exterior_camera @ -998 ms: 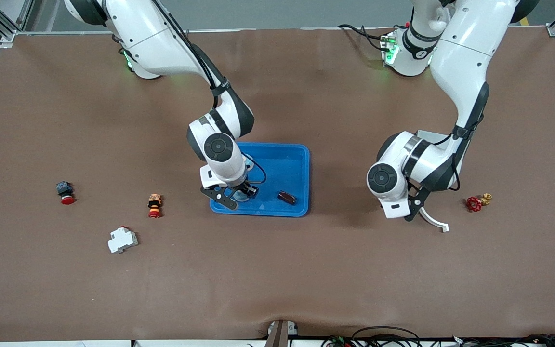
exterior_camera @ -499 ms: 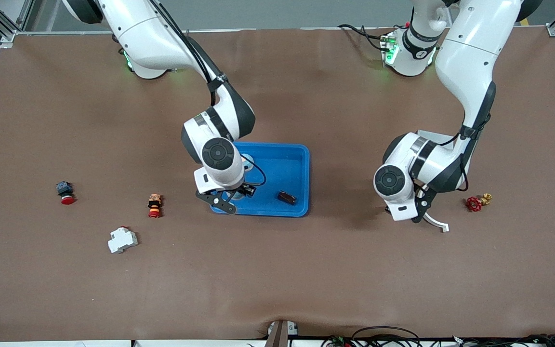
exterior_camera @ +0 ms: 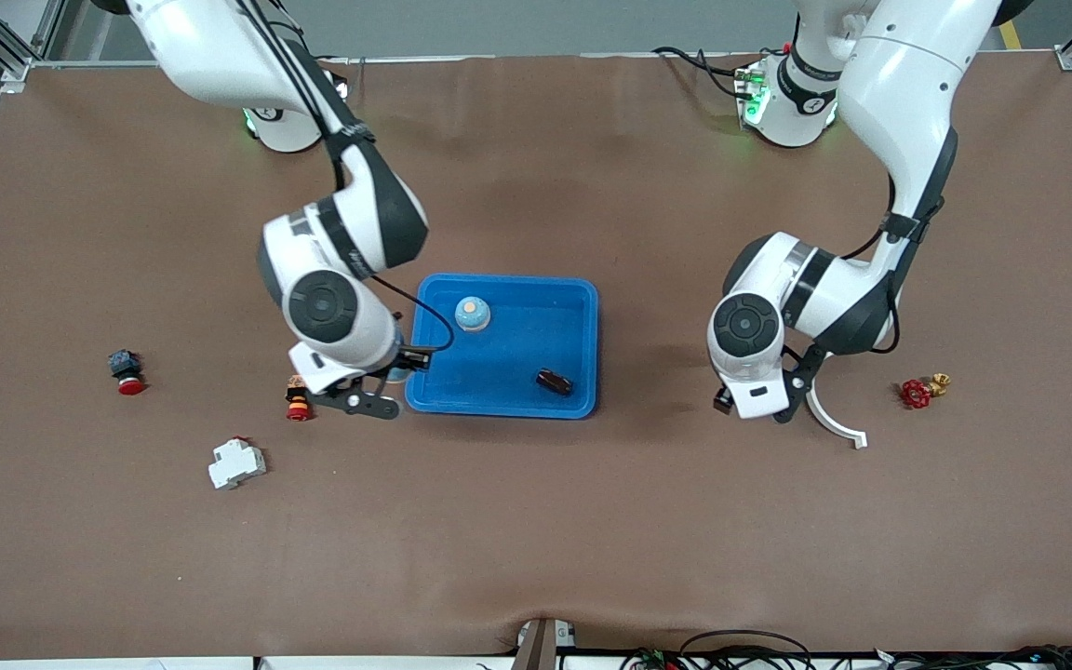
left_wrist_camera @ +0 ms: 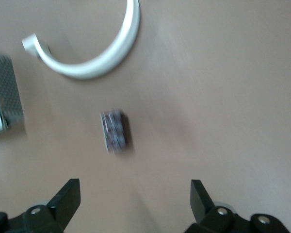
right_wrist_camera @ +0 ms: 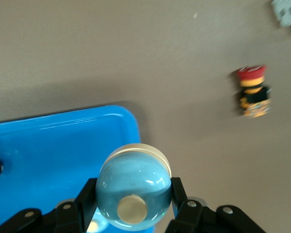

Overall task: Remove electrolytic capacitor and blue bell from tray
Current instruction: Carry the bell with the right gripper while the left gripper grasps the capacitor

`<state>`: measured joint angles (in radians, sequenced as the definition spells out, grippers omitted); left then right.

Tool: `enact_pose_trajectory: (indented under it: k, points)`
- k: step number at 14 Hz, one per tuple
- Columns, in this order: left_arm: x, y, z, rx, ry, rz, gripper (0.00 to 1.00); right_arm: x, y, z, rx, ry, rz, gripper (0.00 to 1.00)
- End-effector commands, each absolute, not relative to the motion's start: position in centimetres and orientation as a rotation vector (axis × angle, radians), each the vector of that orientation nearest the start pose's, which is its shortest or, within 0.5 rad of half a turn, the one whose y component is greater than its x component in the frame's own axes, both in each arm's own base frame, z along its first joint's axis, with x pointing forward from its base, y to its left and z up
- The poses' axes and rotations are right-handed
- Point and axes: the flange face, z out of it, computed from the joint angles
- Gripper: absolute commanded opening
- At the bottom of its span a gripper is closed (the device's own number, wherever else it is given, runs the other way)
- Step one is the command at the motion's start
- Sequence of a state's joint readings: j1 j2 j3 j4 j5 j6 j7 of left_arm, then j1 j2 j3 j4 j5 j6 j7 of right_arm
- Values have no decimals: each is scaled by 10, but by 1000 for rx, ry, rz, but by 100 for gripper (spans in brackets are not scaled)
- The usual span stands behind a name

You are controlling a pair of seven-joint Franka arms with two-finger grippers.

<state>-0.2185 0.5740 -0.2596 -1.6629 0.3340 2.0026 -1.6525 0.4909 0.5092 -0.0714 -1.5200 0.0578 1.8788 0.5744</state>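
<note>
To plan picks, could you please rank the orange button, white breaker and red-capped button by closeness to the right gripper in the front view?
1. orange button, beside the right gripper.
2. white breaker, nearer the camera.
3. red-capped button, toward the right arm's end.

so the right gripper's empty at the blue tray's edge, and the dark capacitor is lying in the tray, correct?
Not empty: the right wrist view shows the right gripper shut on a blue bell. The rest holds: it is at the edge of the blue tray, and the dark capacitor lies in the tray.
</note>
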Motion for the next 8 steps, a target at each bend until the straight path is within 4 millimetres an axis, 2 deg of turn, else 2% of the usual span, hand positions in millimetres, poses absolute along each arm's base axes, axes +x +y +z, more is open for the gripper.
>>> enact_pose_trajectory:
  k: [1,5,6,8]
  points:
    - [597,-313,292,-2523,-1532,-29,100,605,242,378,-3162,163,225,0]
    - [570,-397,278,-2640,-1420,-64,100,599,190,386,-3143,-11,226,0]
    - [566,-417,278,-2669,-1419,-87,96,597,175,387,-3137,-38,219,0]
    - [560,-449,273,-2748,-1402,-108,82,589,149,385,-3124,-97,186,0]
